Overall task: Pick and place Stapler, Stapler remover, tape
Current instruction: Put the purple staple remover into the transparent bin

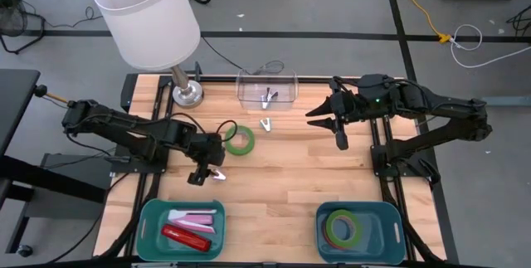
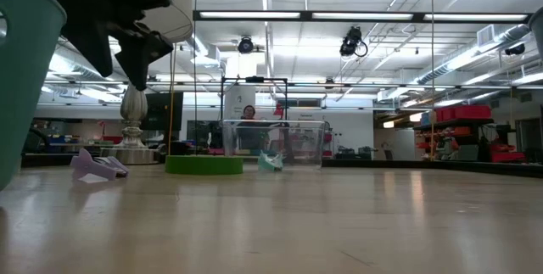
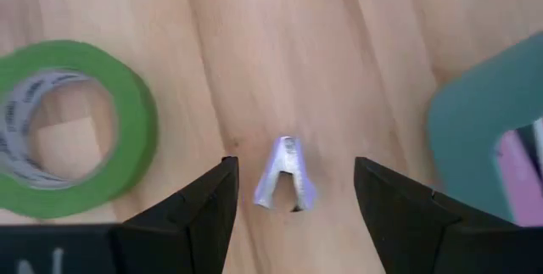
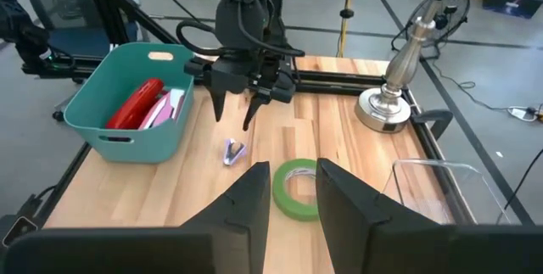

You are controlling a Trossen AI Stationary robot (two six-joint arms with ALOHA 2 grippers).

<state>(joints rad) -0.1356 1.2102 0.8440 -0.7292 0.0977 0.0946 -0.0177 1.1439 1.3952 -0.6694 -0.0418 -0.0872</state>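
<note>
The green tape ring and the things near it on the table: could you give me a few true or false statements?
1. The green tape ring lies flat on the bare table. True.
2. The left tool grips the small staple remover. False: its fingers are open above it, and the remover lies on the wood.
3. The left teal bin holds a red stapler. True.
4. The right teal bin is empty. False: tape rings lie in it.
5. The right tool holds the green ring. False: it hovers apart from it, holding nothing.
</note>
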